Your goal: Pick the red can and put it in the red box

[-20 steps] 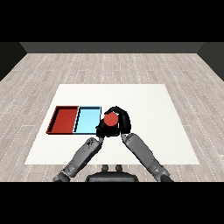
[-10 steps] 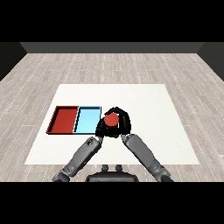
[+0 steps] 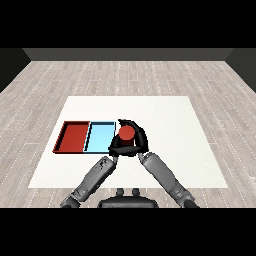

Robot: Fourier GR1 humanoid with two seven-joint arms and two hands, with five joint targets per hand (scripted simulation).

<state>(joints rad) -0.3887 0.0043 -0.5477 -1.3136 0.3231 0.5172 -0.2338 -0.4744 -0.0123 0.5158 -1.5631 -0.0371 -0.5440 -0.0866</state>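
The red can (image 3: 126, 133) is upright just right of the light blue tray (image 3: 98, 138), and my right hand (image 3: 139, 141) is curled round it, fingers arching over its far side. The can appears slightly raised off the white table (image 3: 172, 125). The red tray (image 3: 74, 137) lies left of the blue one, sharing a wall with it, and nothing is in it. My left hand (image 3: 113, 149) sits close below the can, next to the blue tray's near right corner, its dark shape merging with the right hand.
Both grey forearms come in from the lower corners and meet near the table's middle. Wide white table surface stretches to the right and behind the trays. Grey wooden floor surrounds the table.
My right hand with the red can has shifted a little to the left, toward the blue tray. The left arm has barely moved.
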